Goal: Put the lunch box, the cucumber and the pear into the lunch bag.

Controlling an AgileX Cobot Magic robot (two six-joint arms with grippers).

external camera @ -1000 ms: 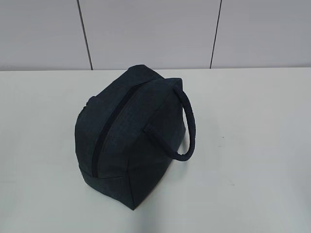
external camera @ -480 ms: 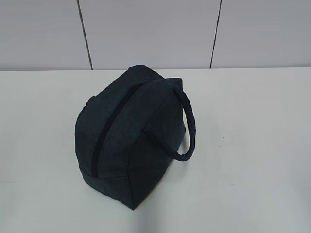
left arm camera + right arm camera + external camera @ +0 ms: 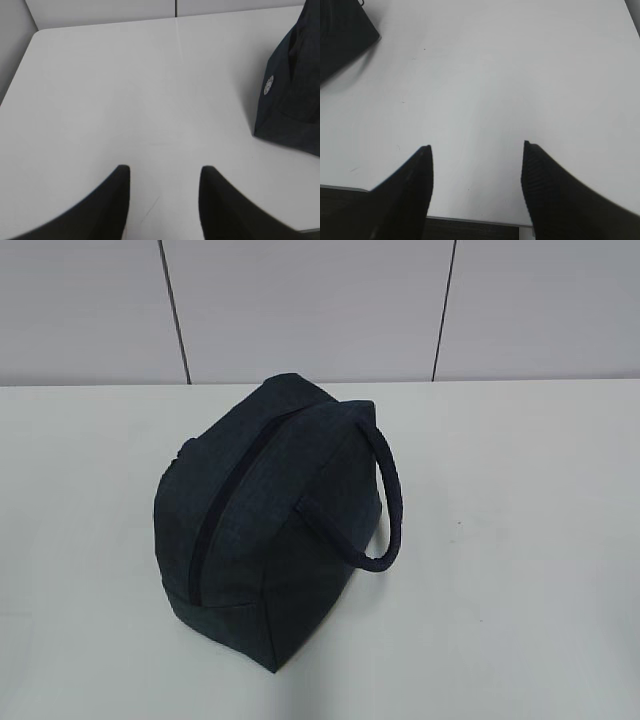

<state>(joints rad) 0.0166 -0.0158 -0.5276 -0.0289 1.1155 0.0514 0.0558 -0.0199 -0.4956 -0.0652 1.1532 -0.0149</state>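
The dark navy lunch bag (image 3: 265,530) stands on the white table (image 3: 520,540), its top zipper line shut and its padded loop handle (image 3: 390,500) hanging over the right side. Its end shows at the right of the left wrist view (image 3: 295,90) and a corner at the upper left of the right wrist view (image 3: 342,35). My left gripper (image 3: 165,170) is open over bare table, well left of the bag. Open too, my right gripper (image 3: 476,147) hovers above the table's near edge. Neither gripper shows in the exterior view. Lunch box, cucumber and pear are out of view.
A grey panelled wall (image 3: 320,310) rises behind the table's far edge. The table's left edge and back corner (image 3: 35,35) show in the left wrist view. Below the right gripper runs the table's front edge (image 3: 470,220) with a dark drop beyond.
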